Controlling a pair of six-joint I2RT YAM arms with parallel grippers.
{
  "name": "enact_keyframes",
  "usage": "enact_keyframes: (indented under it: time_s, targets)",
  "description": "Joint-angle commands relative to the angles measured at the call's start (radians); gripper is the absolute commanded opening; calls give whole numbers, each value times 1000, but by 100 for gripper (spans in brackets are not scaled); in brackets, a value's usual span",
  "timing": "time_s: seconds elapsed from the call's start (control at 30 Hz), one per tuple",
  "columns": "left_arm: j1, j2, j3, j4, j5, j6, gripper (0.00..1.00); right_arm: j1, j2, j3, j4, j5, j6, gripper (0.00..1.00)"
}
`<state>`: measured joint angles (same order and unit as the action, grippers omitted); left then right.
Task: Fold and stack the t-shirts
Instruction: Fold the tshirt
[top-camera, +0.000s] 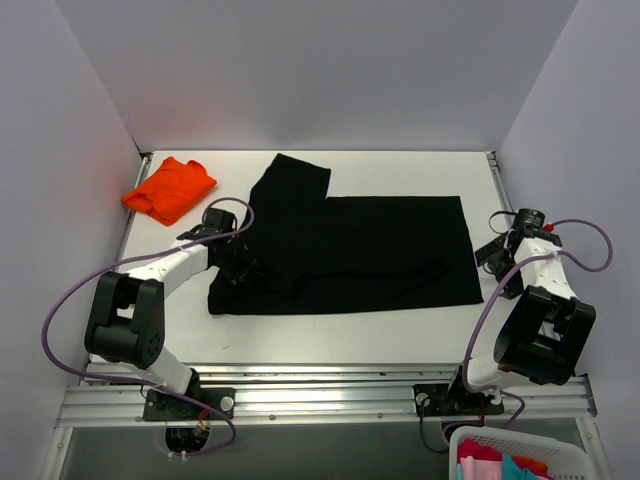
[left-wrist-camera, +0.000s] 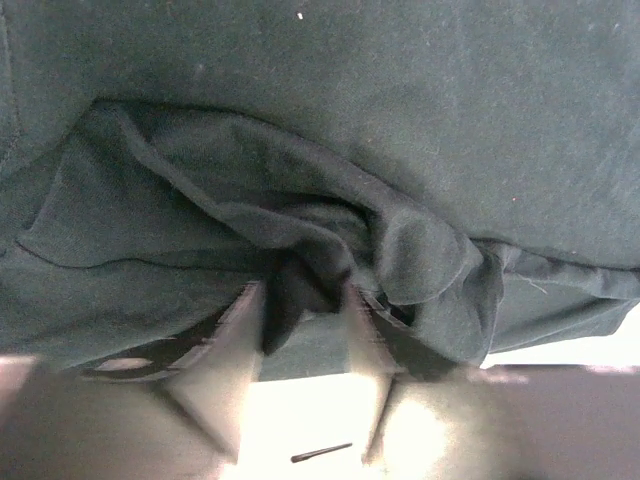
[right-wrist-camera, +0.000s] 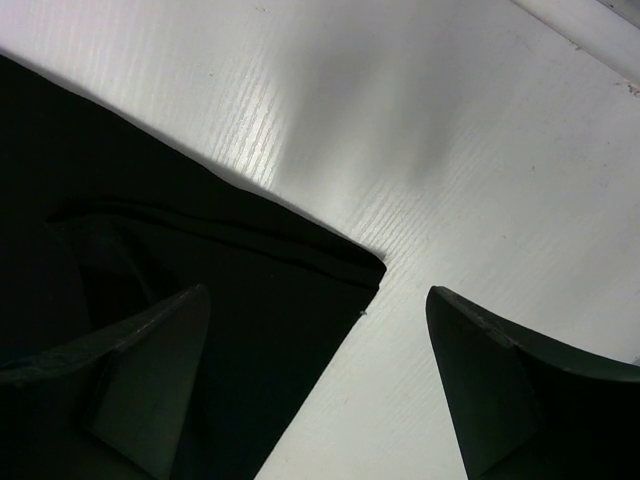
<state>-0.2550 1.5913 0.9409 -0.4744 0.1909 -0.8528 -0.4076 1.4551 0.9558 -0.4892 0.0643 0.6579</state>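
At the far left rear of the tabletop (top-camera: 400, 170) you have the orange t-shirt (top-camera: 168, 188), folded into a compact bundle close to the left wall and well apart from the other garment. Next comes the left claw (top-camera: 232, 262), set on the left edge of the black t-shirt (top-camera: 350, 250). The left wrist view shows that claw (left-wrist-camera: 305, 320) closing on a bunched ridge of the black cloth, with creased folds heaped ahead of its fingers (left-wrist-camera: 235, 350) and a thin dark sliver (left-wrist-camera: 320, 453) lying on the bare surface beneath. The black t-shirt lies mostly flat across the middle, one sleeve pointing toward the rear wall, and the fabric is rumpled most at the left end. A purple cable (top-camera: 60, 300) loops out from the left arm, clear of the cloth. At the right edge, the right claw (right-wrist-camera: 320, 380) is released, jaws spread wide: one finger (right-wrist-camera: 130, 380) hangs over the shirt's corner, the other over bare tabletop, and nothing lies between them. Below the front rail at far right sits a white basket (top-camera: 520, 432) holding coloured cloth.
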Motion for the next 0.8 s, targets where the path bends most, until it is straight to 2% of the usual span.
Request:
enact_keyframes:
  time_s: [0.0, 0.07, 0.1, 0.17, 0.2, 0.23, 0.33, 0.77]
  targets:
    - [-7, -31, 7, 42, 5, 15, 42, -14, 10, -15, -12, 2, 6, 85]
    - [-7, -27, 13, 40, 4, 15, 36, -16, 13, -20, -8, 0, 5, 85]
    - [-7, -22, 18, 39, 4, 15, 30, -16, 14, -23, -9, 0, 5, 85]
    - [-7, -16, 25, 36, -1, 15, 28, -17, 13, -25, -8, -3, 3, 84]
    - [-7, -13, 35, 36, -2, 15, 24, -19, 11, -25, -6, -3, 2, 84]
    - [-7, -8, 39, 36, -4, 15, 13, -19, 10, -26, -6, -4, 2, 84]
    - [-7, 10, 71, 33, -4, 18, 3, -20, 13, -23, -6, -3, -1, 84]
    - [-4, 104, 294, -4, 8, -3, 2, -27, 8, -28, -5, -4, -9, 82]
